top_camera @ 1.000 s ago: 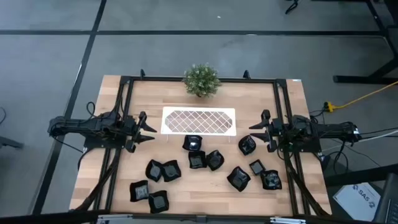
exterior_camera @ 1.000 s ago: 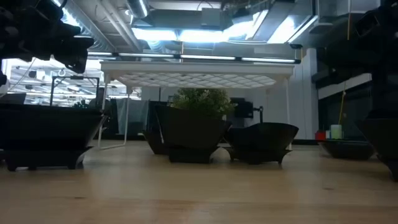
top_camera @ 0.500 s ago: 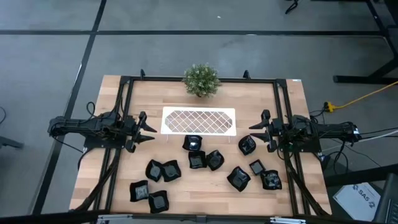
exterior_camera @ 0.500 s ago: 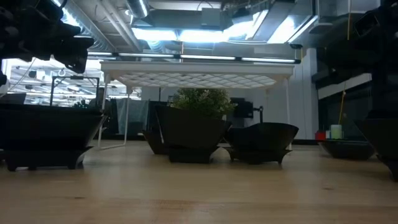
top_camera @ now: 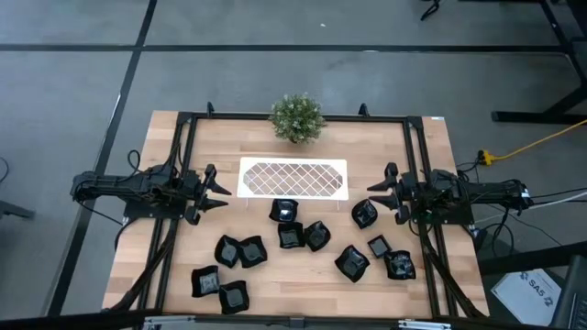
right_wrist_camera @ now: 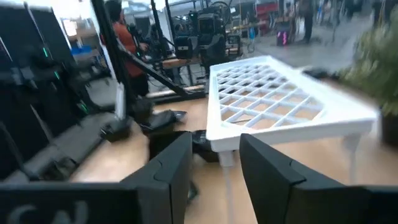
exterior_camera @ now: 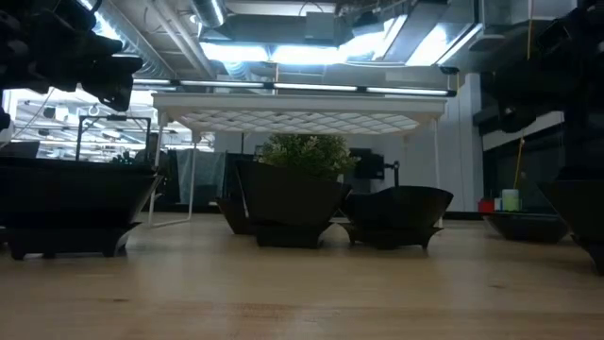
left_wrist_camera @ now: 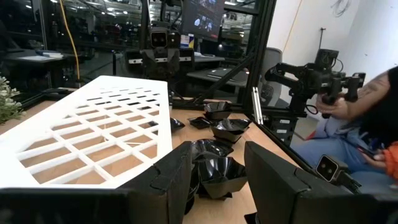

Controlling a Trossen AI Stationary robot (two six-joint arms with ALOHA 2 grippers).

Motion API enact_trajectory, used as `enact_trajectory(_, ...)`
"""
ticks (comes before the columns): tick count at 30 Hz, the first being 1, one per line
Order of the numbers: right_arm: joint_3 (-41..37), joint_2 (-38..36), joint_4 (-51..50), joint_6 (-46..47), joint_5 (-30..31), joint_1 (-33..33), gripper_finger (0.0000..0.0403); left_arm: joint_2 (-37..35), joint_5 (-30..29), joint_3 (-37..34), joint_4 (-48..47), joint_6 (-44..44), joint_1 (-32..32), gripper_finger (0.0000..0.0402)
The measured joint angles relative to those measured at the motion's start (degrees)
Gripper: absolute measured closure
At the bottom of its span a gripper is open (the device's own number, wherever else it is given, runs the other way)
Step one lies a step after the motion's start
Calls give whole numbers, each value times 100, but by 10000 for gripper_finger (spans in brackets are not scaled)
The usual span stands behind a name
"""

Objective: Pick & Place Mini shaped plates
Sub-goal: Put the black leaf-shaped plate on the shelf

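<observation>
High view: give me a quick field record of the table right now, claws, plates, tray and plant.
left claw: open, empty, hovering off the tray's left end
right claw: open, empty, off the tray's right end, beside one plate
mini shaped plates: black, scattered on the table's near half, none on the tray
white lattice tray: centre of table, nothing on it
potted plant: far edge, behind the tray
wooden table: light wood, framed by black rails

Eleven mini shaped plates (top_camera: 290, 236) are counted on the table (top_camera: 165, 137). One white lattice tray (top_camera: 293, 178) and one potted plant (top_camera: 297, 117) are seen.
</observation>
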Motion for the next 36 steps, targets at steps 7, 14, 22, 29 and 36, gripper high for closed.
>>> enact_trajectory(7, 1, 1, 666, 678, 15, 0, 267, 0, -1, -1, 0, 1, 0, 258)
enact_trajectory(14, 100, 4, 1387, -459, -269, 60, 267, 1, -1, 1, 0, 1, -1, 258)
enact_trajectory(22, 1122, 726, 447, -1107, -276, 317, 267, 1, -1, 1, 0, 0, -1, 258)
enact_trajectory(29, 2637, 2349, -1103, -1206, -139, 472, 267, -1, -1, -1, 0, 1, 1, 258)
enact_trajectory(36, 3904, 3724, -2643, -1044, -139, 627, 267, -1, -1, -1, 0, 1, -1, 258)
